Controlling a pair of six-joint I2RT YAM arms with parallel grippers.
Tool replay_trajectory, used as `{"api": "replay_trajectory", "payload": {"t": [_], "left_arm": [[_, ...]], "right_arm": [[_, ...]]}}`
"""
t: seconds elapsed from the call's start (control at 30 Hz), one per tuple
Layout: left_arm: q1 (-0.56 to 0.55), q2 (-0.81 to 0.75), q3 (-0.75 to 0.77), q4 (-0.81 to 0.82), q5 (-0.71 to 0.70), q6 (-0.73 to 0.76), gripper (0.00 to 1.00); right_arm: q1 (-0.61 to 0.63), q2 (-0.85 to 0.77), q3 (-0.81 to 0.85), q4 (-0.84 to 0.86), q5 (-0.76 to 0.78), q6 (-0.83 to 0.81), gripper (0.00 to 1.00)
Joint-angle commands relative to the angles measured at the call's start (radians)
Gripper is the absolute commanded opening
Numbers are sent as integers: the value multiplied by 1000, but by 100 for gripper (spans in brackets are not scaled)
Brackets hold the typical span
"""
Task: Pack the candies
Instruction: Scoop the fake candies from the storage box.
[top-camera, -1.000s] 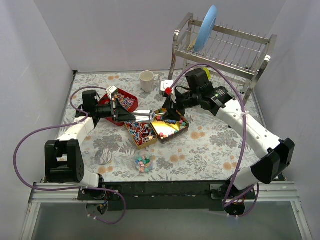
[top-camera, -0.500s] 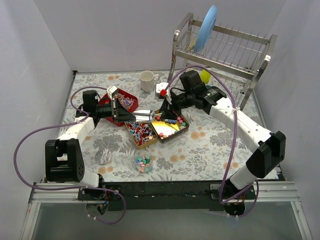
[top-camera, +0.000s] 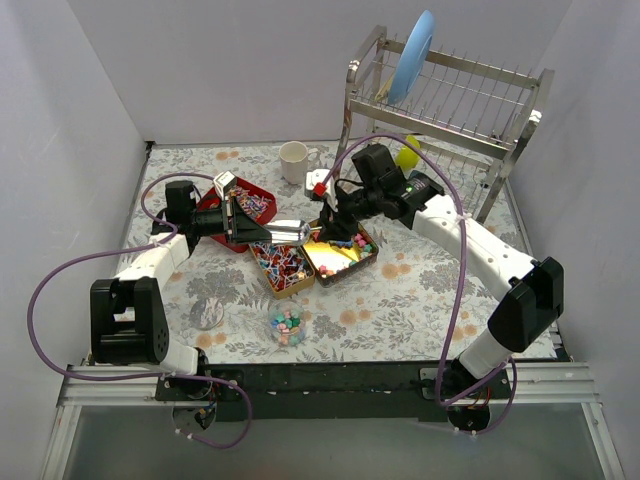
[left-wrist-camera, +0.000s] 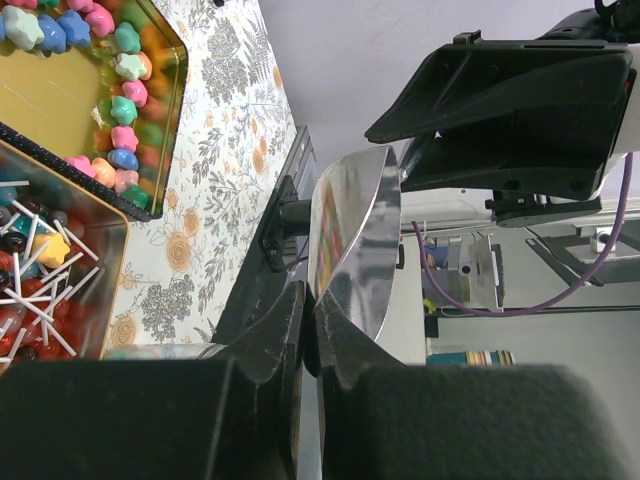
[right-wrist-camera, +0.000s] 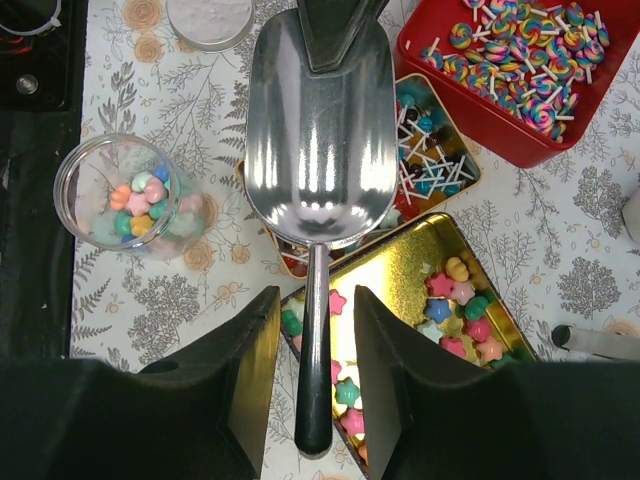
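Observation:
My left gripper (top-camera: 262, 231) (left-wrist-camera: 310, 310) is shut on the bowl rim of a shiny metal scoop (top-camera: 290, 232) (left-wrist-camera: 355, 240) (right-wrist-camera: 320, 130) and holds it level above the trays. My right gripper (top-camera: 335, 215) (right-wrist-camera: 315, 300) is open, and its fingers (right-wrist-camera: 235, 380) straddle the scoop's black handle with a gap on each side. Pastel star candies (right-wrist-camera: 460, 300) (left-wrist-camera: 110, 100) lie in a gold tray (top-camera: 352, 262) (right-wrist-camera: 400, 265). Striped lollipop candies (right-wrist-camera: 520, 40) fill a red tray (top-camera: 245, 205). Stick candies (top-camera: 282, 267) (left-wrist-camera: 40, 290) fill a third tray. A clear jar (top-camera: 287, 325) (right-wrist-camera: 125, 195) holds several star candies.
The jar's lid (top-camera: 208, 315) (right-wrist-camera: 208, 18) lies left of the jar. A white mug (top-camera: 293, 160) stands at the back. A steel dish rack (top-camera: 450, 100) with a blue plate (top-camera: 410, 55) fills the back right. Purple cables loop off both arms.
My right arm has swung left and down toward the scoop, and its open fingers now sit either side of the handle. My left gripper and the scoop have not moved.

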Motion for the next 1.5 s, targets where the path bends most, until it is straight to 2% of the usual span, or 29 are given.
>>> {"api": "replay_trajectory", "payload": {"t": [0.0, 0.33, 0.73, 1.2, 1.23, 1.27, 1.4, 1.47], "left_arm": [[-2, -15, 2, 16, 19, 0, 0], [-1, -19, -12, 14, 15, -5, 0], [-2, -7, -11, 14, 12, -8, 0], [-2, 24, 0, 16, 2, -13, 0], [-31, 24, 0, 14, 1, -11, 0], [-33, 24, 0, 16, 1, -10, 0], [-33, 24, -3, 14, -1, -9, 0], [-32, 21, -6, 10, -4, 0, 0]], "right_arm": [[20, -5, 26, 10, 29, -12, 44], [49, 0, 41, 26, 88, -17, 42], [52, -5, 37, 55, 149, -15, 29], [113, -25, 6, 93, 224, -61, 29], [115, -28, 4, 93, 227, -63, 29], [113, -29, 1, 93, 230, -64, 27], [113, -35, -8, 81, 232, -74, 6], [115, -37, -5, 66, 221, -80, 1]]}}
